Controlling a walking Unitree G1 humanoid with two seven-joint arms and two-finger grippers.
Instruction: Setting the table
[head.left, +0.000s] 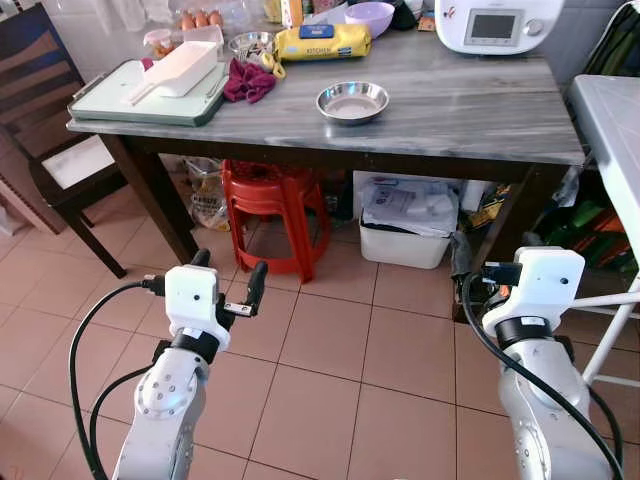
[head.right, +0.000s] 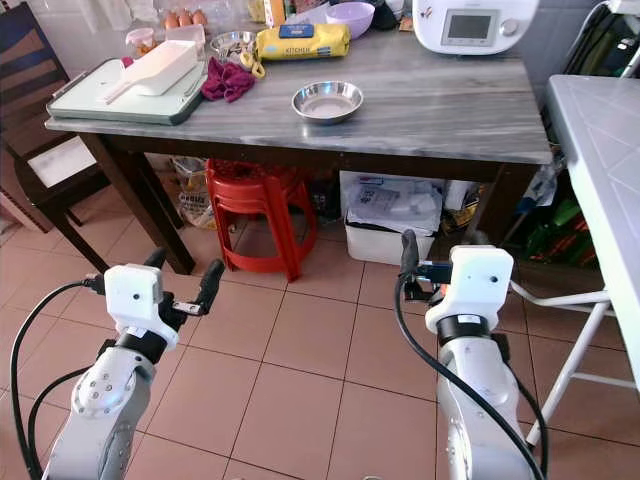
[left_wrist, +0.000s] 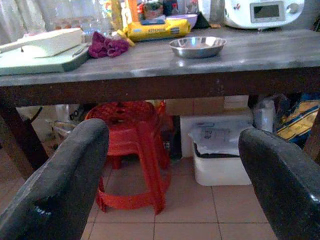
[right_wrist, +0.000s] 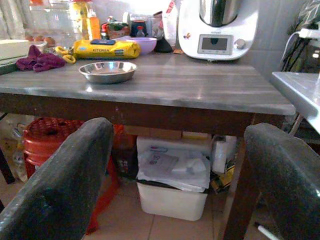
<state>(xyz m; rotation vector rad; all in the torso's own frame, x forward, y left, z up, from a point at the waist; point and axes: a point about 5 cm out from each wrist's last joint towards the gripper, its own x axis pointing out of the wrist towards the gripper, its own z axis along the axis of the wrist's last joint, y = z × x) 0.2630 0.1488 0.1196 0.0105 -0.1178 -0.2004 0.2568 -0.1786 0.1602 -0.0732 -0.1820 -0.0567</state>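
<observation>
Approach step, I judge: both arms are raised short of the desk (head.left: 470, 110). The left pincer (head.left: 228, 283) and right pincer (right_wrist: 175, 200) are spread, empty. The bowl (head.left: 352, 101) sits mid-desk; stepping closer comes next.

Right gripper (right_wrist: 180, 180): two black fingers (right_wrist: 60, 185) standing wide apart, framing the grey wood-grain table (right_wrist: 200, 90). Round shallow steel bowl (right_wrist: 107, 71) sitting near the table's front edge. Behind it, a yellow packet (right_wrist: 106, 49) lying flat, with a crumpled maroon cloth (right_wrist: 39, 60) beside. White kitchen appliance with display (right_wrist: 216, 30) standing at the back. Under the table: red plastic stool (right_wrist: 50, 140), white lidded bin (right_wrist: 172, 182).
</observation>
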